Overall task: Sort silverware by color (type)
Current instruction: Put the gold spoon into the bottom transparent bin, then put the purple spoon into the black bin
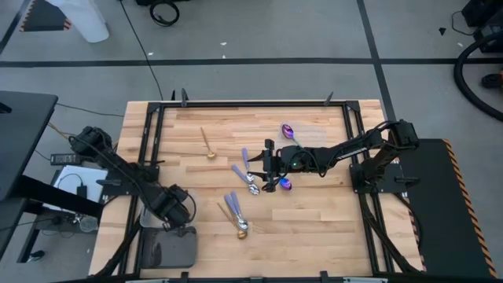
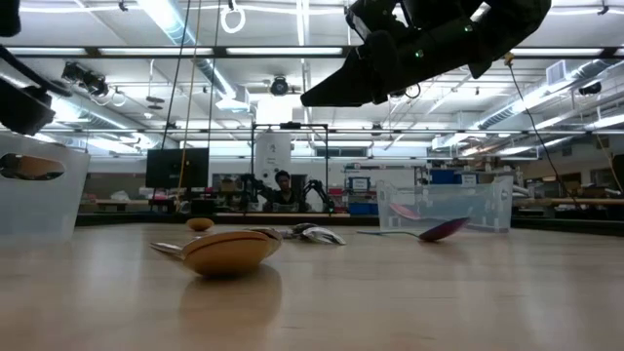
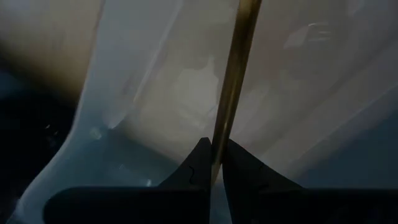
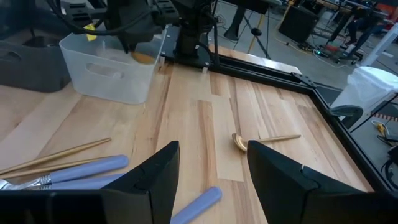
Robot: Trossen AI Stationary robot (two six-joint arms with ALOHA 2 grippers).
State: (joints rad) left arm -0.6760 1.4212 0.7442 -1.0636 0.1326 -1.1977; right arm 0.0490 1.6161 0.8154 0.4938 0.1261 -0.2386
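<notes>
A: Left gripper (image 3: 211, 163), status?

B: Closed tight on a gold utensil handle (image 3: 233, 81), pinched right between the fingertips. It sits at the near left corner of the table, over a clear plastic container (image 4: 112, 62). Looks like the gold piece is coming out of that bin.

A: Right gripper (image 4: 211, 180)?

B: Fingers partly open, holding nothing. It hangs above mid-table, over the middle cluster of silverware.

A: Where's the rest of it?

B: Lone gold spoon (image 1: 209, 147) toward the far left of the wood. Lavender-handled pieces (image 1: 247, 174) in the middle, under the right arm. Purple-blue iridescent spoon (image 1: 287, 130) far side, another (image 1: 285, 184) just beside the right gripper. Near cluster (image 1: 237, 214) has gold and lavender mixed, touching or crossing. A second clear container (image 2: 444, 200) stands on the far right side with something pinkish in it; can't tell what.

A: Handling notes?

B: My read: light, rigid, slick metal, lying flat on the wood, so little for fingers to get under. Take a handle mid-length, fingers across the narrow width. Bowls are curved and will likely squirt out. Lavender handles look thicker, easier to pinch. In the crossed cluster, take the top piece first, or the neighbours drag along.

A: Risk?

B: A thin handle rotating in the pinch.
</notes>
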